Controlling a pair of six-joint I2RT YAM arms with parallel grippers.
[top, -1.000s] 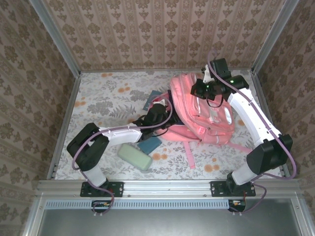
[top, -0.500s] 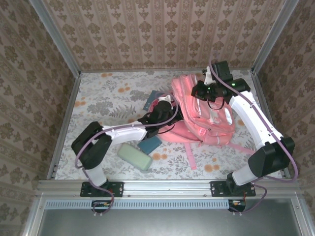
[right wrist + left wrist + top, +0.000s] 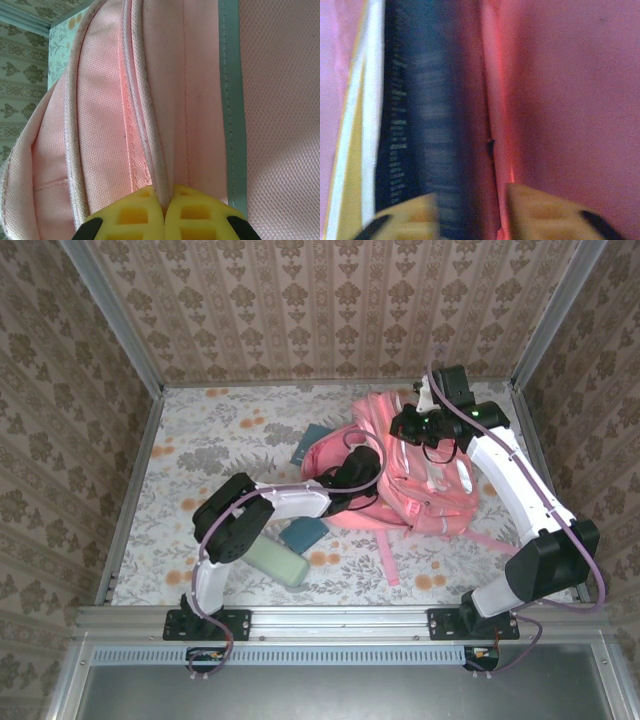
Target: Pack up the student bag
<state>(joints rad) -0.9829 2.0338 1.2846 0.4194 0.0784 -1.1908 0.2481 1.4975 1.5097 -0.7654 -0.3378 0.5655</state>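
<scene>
**Student bag on table, both arms at it**

- Student bag point(image 3: 420, 475) lies on the right-centre of the table point(image 3: 200, 440), top end toward the back wall point(image 3: 320, 310). A strap point(image 3: 385, 555) trails toward the near edge.
- Right gripper point(image 3: 164, 206) is at the bag's far top end. Its jaws are closed, yellow fingertips point(image 3: 125, 212) pressed together with a piped pink seam point(image 3: 150, 150) pinched between them. A grey trim strip point(image 3: 230, 100) runs down the fabric just right of the pinch.
- Left arm point(image 3: 285, 500) reaches across from the left, with its wrist buried in the bag's left side.
- Left gripper point(image 3: 472, 215) is surrounded by pink fabric, so it's inside the bag. Its fingers point(image 3: 540, 210) sit apart with a gap between them.
- A dark book point(image 3: 430, 125) runs up the frame from that gap, with a white and yellow edge along its left side. The shot is blurred, so I can't tell whether the jaws are clamping the book or just sitting open around it.
- A blue book point(image 3: 308, 444) lies on the table just beside the bag's upper-left edge, touching or tucked slightly under it.
- A second blue notebook point(image 3: 303, 533) lies below the left arm, near the bag's lower-left corner.
- A pale green pencil case point(image 3: 278, 560) lies just beside that notebook on the near side, at an angle and well apart from the bag.
</scene>
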